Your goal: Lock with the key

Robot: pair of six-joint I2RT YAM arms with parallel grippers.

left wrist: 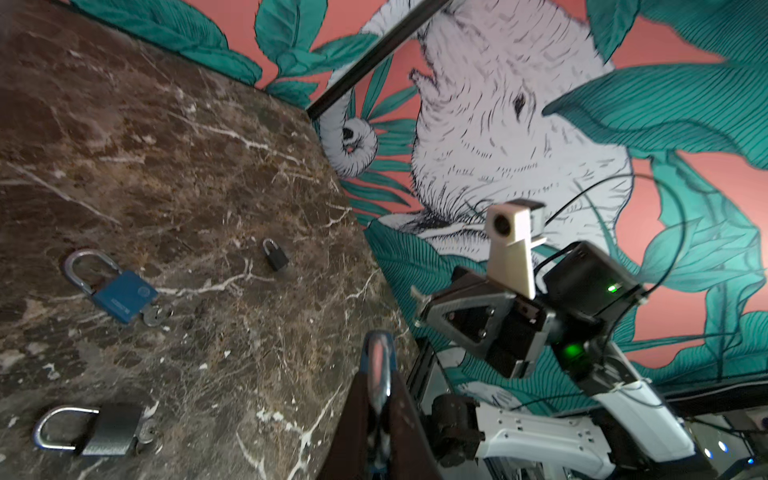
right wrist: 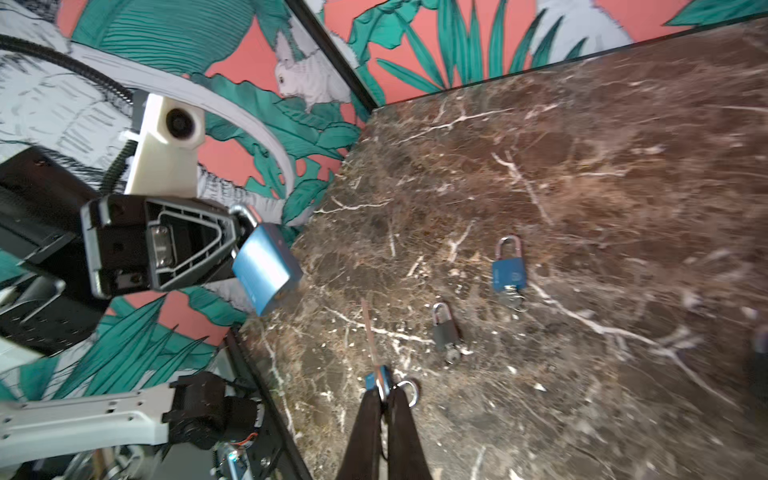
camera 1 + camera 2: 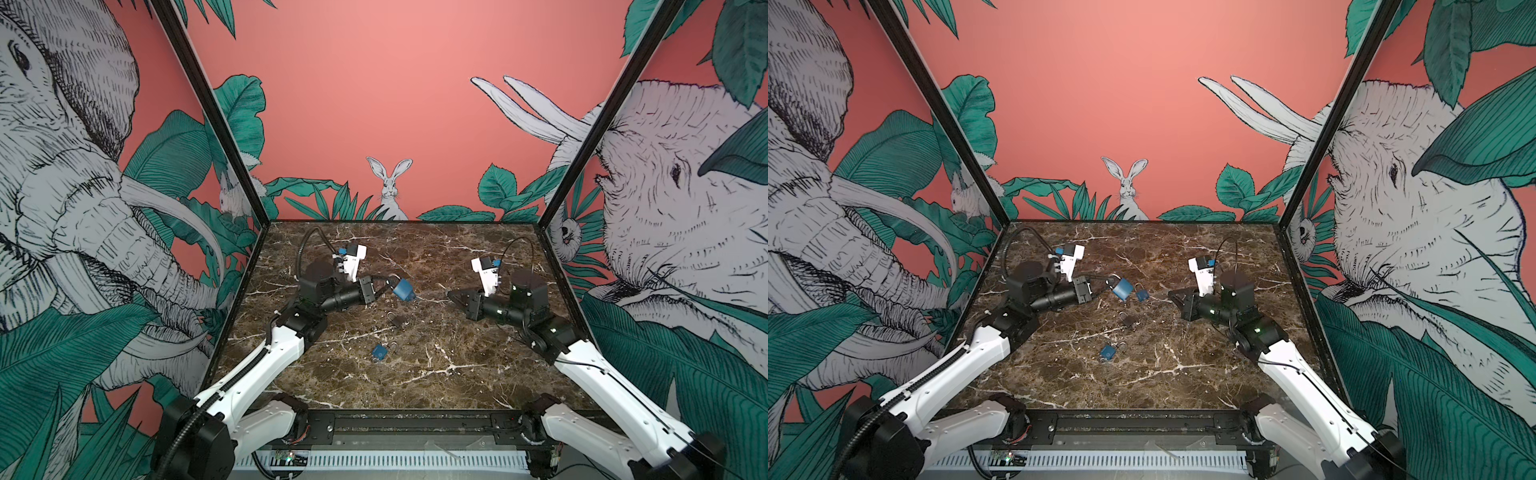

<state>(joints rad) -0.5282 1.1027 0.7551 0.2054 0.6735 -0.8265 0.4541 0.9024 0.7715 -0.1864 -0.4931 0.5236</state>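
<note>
Nearby, grey padlock (image 3: 398,320), small blue padlock (image 3: 379,352); left gripper (image 3: 387,285) pinching large blue padlock (image 3: 404,289), right gripper (image 3: 452,296) pressed together.

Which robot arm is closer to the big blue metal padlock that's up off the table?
Left. The left end effector grips the big blue metal padlock by its silver shackle; the right end effector is shut, apart from it, pointing at it.

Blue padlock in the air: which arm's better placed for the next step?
Right. Left fingers are shut on the blue padlock's shackle, holding it off the table. Right fingers are shut on a thin key and point at its body from close by.
</note>
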